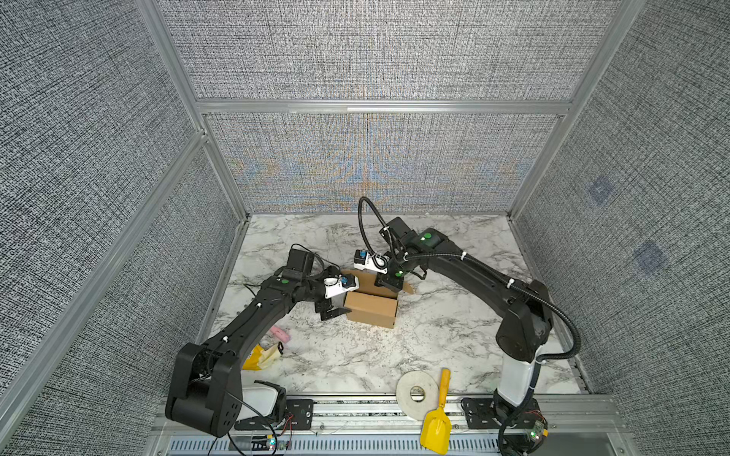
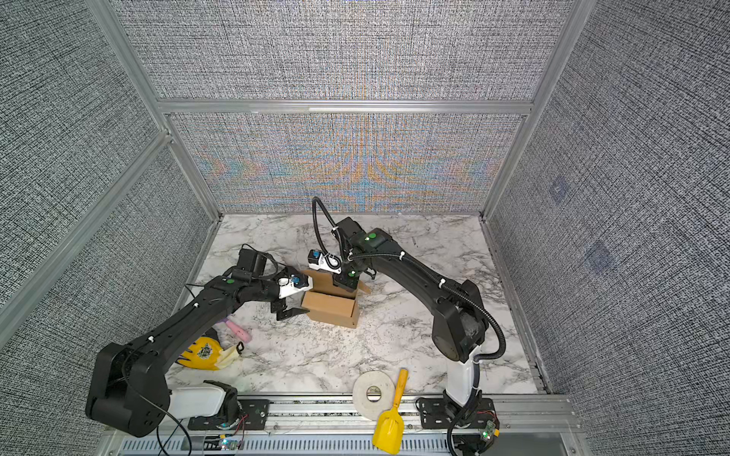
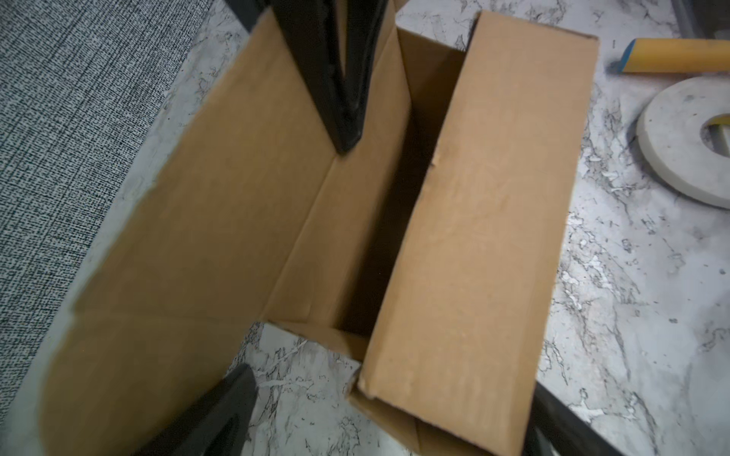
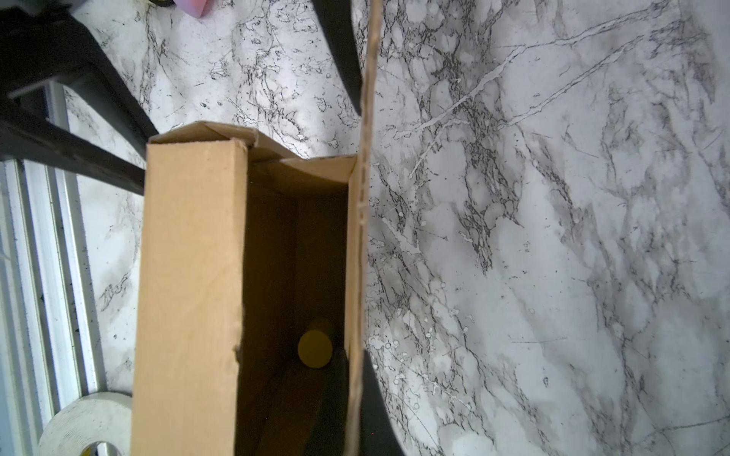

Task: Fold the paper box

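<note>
The paper box (image 1: 371, 310) (image 2: 331, 312) is brown cardboard in the middle of the marble table, partly formed, with its near wall up and its top open. My right gripper (image 1: 389, 285) (image 4: 355, 365) comes down from above and is shut on the box's upright rear panel (image 4: 362, 221), one finger inside and one outside. In the left wrist view those fingers (image 3: 340, 91) pinch the panel near its fold. My left gripper (image 1: 337, 306) (image 3: 379, 434) is open at the box's left end (image 3: 395, 406), one finger on each side, holding nothing.
A white tape roll (image 1: 417, 395) (image 3: 683, 146) and a yellow scoop (image 1: 436, 420) lie near the front edge on the right. A pink object (image 1: 281, 333) and a yellow glove (image 2: 205, 353) lie front left, beside the left arm. Fabric walls enclose the table.
</note>
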Robot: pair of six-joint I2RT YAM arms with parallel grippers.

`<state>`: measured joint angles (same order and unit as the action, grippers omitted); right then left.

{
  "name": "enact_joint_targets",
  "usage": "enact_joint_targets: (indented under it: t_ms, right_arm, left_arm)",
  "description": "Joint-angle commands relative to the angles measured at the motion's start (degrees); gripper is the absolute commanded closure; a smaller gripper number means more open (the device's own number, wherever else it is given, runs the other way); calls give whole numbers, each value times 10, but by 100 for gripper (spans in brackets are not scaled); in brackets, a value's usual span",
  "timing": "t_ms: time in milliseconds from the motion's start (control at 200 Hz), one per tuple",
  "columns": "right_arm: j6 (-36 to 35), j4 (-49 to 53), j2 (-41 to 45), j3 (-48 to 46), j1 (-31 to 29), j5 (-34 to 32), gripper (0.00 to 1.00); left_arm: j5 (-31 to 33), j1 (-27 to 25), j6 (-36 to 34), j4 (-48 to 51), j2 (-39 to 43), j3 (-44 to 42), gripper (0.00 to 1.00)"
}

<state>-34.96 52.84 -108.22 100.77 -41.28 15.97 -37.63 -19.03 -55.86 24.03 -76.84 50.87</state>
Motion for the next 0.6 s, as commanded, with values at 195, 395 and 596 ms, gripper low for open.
enact_joint_targets:
  t_ms: [195,395,596]
  right_arm:
    - [10,7,1,5,-4,25,89]
    - [11,13,5,13,-5,25,81]
    - [12,18,1,22,1,24,77]
  left_arm:
    - [-15,-2,88,-50,-33,24,2]
    - [-12,-7,99,-47,-48,42,5]
    - [-10,-7,107,-48,-59,49,6]
